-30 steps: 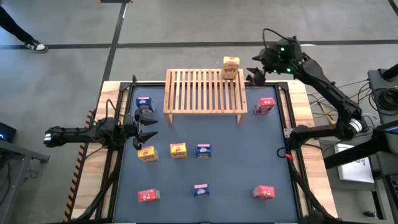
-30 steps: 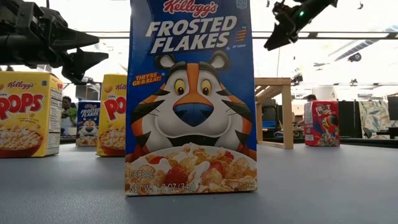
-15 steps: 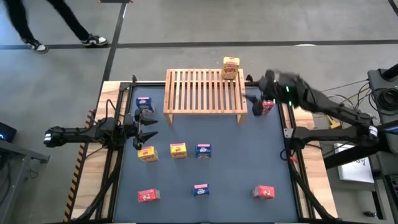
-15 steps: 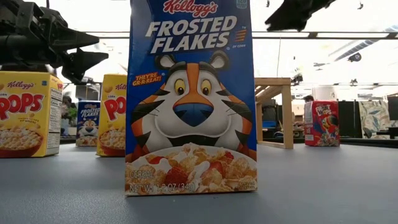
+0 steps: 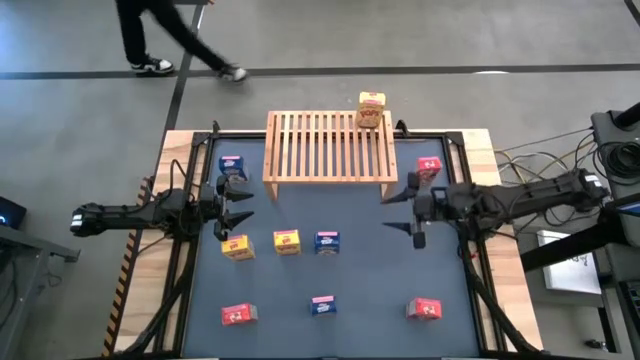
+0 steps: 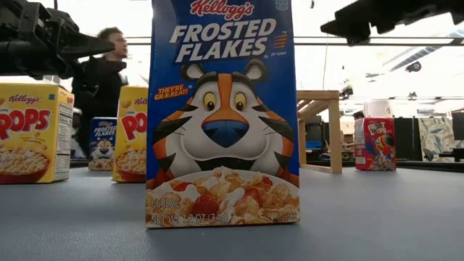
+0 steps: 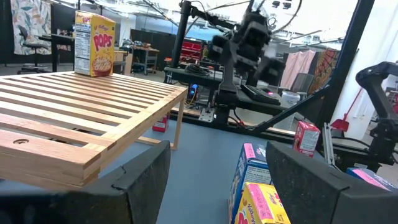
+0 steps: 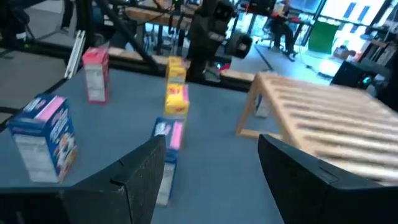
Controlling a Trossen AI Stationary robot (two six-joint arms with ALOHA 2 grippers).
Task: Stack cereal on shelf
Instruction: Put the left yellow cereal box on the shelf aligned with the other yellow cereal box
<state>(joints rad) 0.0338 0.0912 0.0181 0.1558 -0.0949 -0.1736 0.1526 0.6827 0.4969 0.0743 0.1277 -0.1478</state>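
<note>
High view: right gripper (image 5: 400, 211), part open and empty, hovers beside shelf (image 5: 330, 146).

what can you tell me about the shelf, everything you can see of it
The shelf is a light natural-wood rack: many thin parallel slats in a frame, on short legs. It stands level at the table's far middle, on the dark mat. One yellow Pops box stands upright on its far right corner; nothing else is on it. A blue box stands off its left end and a red box off its right, neither touching. No pincer touches it.
</note>
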